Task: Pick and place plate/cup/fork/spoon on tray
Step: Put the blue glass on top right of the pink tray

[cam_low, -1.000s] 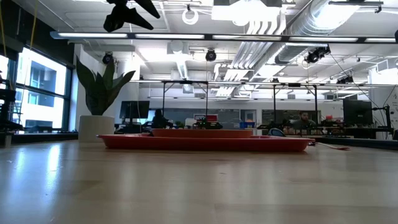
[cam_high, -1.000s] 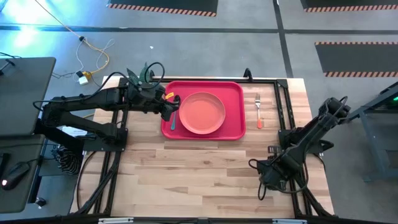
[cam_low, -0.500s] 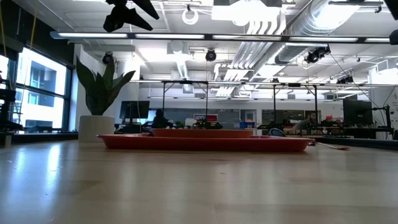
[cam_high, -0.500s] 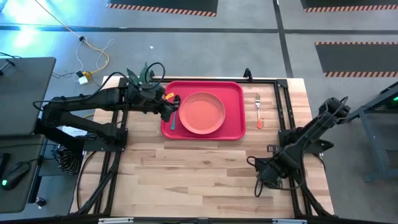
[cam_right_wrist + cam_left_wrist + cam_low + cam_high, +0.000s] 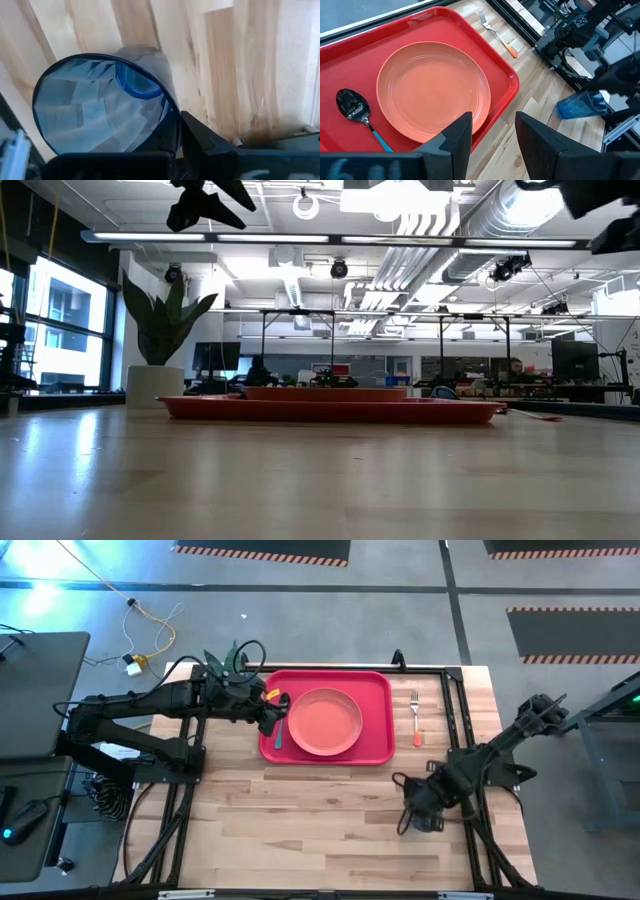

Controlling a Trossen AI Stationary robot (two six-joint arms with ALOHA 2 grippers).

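Observation:
The red tray (image 5: 375, 685) lies at the table's far middle. On it rest the pink plate (image 5: 325, 722) and, left of the plate, the teal-handled spoon (image 5: 355, 107). The orange-handled fork (image 5: 415, 718) lies flat on the wood just right of the tray. My left gripper (image 5: 492, 140) hangs open above the tray's left edge, touching nothing. My right gripper (image 5: 418, 808) is over the near right of the table, shut on the blue cup (image 5: 580, 106). My right gripper holds the cup by its rim (image 5: 167, 107), pinching the wall with one finger inside the mouth and the other finger (image 5: 205, 137) outside. The cup hangs roughly upright in the hold, mouth toward the wrist. It looks clear of the wood.
Black frame rails (image 5: 455, 710) run along the table's left and right sides. A potted plant (image 5: 160, 330) stands on the table at its far left. Bare wood (image 5: 300, 820) stretches across the near half of the table.
My right gripper has moved from the table's near right corner toward the left and the far edge, closer to the tray. Its arm now shows at the low view's top right corner.

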